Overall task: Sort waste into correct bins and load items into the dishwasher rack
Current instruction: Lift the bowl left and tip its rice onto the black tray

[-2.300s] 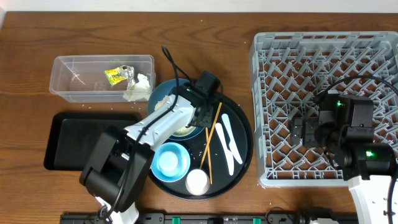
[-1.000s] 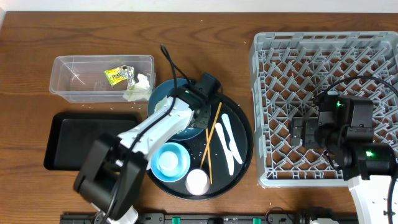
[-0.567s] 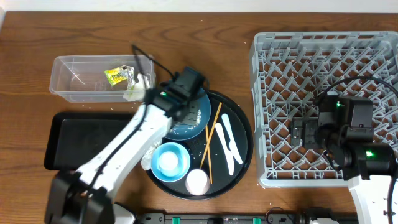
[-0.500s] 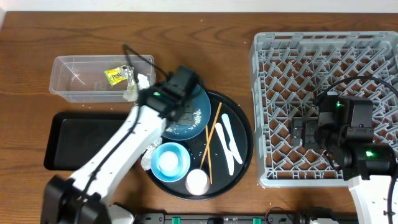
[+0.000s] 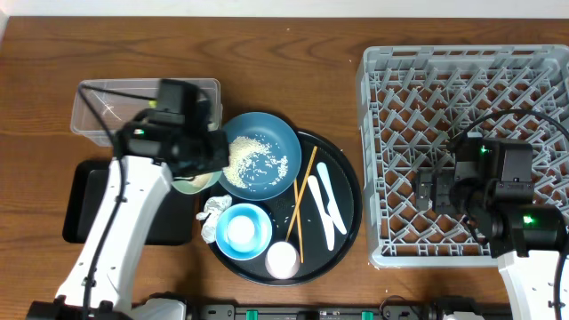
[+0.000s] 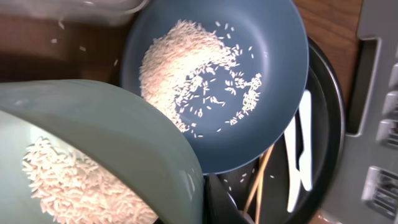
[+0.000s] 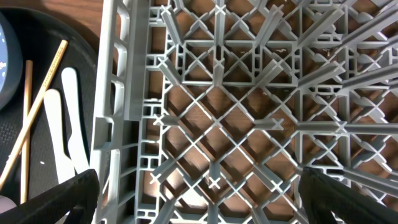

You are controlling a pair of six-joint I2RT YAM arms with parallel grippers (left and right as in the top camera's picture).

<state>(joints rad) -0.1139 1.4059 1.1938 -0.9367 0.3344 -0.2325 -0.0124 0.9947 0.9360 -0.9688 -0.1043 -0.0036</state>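
My left gripper (image 5: 199,164) is shut on the rim of a pale-green bowl (image 5: 194,182) and holds it tilted over the edge of the shallow black tray (image 5: 116,204). In the left wrist view the bowl (image 6: 93,155) holds rice beside my finger (image 6: 211,199). The large blue dish (image 5: 260,164) carries loose rice (image 6: 180,68). My arm hides most of the clear tub (image 5: 98,116) and the snack wrapper. My right gripper (image 5: 434,189) is open and empty over the grey rack (image 5: 462,80), as the right wrist view (image 7: 205,205) shows.
The round black tray (image 5: 342,227) holds a light-blue bowl (image 5: 243,228), a white cup (image 5: 282,259), chopsticks (image 5: 302,200) and white flat utensils (image 5: 326,206). A crumpled tissue (image 5: 212,210) lies at its left rim.
My left arm has lifted the pale-green bowl off the blue dish and swung it left toward the black tray. Rice now lies uncovered in the dish. The right arm has not moved.
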